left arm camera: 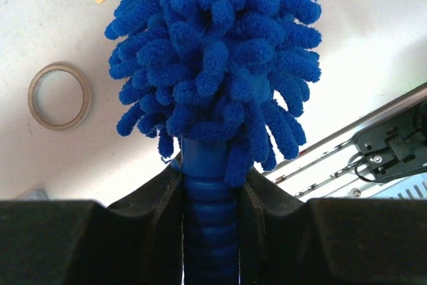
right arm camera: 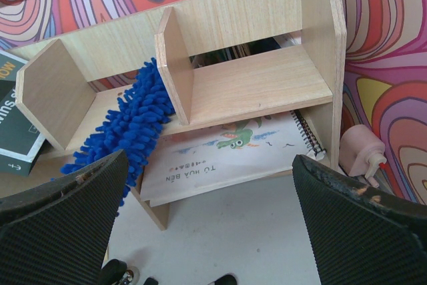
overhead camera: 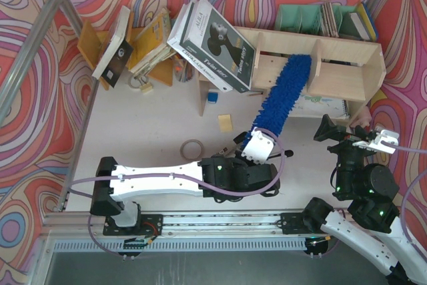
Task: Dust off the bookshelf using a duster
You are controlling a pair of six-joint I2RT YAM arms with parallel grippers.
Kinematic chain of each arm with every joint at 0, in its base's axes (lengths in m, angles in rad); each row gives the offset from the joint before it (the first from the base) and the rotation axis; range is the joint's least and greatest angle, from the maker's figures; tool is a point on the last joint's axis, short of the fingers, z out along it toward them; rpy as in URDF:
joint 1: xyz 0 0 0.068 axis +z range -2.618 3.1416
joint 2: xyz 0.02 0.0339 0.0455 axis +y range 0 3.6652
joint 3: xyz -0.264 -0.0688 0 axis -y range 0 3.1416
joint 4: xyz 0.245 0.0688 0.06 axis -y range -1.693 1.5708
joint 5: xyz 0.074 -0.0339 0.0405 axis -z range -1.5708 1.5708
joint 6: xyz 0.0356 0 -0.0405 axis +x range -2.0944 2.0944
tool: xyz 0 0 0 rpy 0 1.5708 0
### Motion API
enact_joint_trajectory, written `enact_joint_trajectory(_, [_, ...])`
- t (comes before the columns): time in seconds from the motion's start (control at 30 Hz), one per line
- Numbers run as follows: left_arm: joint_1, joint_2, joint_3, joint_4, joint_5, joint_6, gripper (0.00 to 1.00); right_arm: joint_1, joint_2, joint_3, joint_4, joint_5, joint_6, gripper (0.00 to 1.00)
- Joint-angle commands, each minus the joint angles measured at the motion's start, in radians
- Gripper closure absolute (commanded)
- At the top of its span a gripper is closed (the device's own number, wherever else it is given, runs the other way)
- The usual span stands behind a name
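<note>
Two black pads (left arm camera: 160, 205) of the left gripper (left arm camera: 210, 195) are clamped tight on the ridged blue plastic handle of the duster (left arm camera: 213, 51). Only the left wrist view shows this. It also shows a tape ring (left arm camera: 59, 96) lying flat on the white table (left arm camera: 373, 45) beside the fluffy chenille head.

From above, the long blue strip runs away from that gripper, up and to the right. Its far end rests on a board of the bookshelf (overhead camera: 347, 51), between two upright dividers and touching the right-hand one.

The right gripper (right arm camera: 210, 191) hangs with its jaws spread wide and nothing between them, facing the pale plywood unit. Its wrist view shows a spiral-bound notebook (right arm camera: 227, 158) with a cartoon crocodile, lying flat under the lower board. It also shows a rounded pink bottle (right arm camera: 360, 151) just beside the shelf's right side panel.
</note>
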Motion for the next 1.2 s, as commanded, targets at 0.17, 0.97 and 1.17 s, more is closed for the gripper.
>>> enact_joint_trajectory(0.17, [0.002,-0.002,0.034,0.015,-0.032,0.024,1.0,-0.002,-0.012,0.009,0.013,0.004,-0.007,0.01])
enact_joint_trajectory(0.97, [0.005,-0.484,-0.372,0.362,-0.204,0.449,1.0,-0.002,-0.013,0.007,0.014,0.001,-0.008,0.01])
enact_joint_trajectory(1.17, [0.087,-0.783,-0.665,0.885,-0.185,0.903,1.0,-0.002,-0.007,0.007,0.011,-0.004,-0.004,0.01])
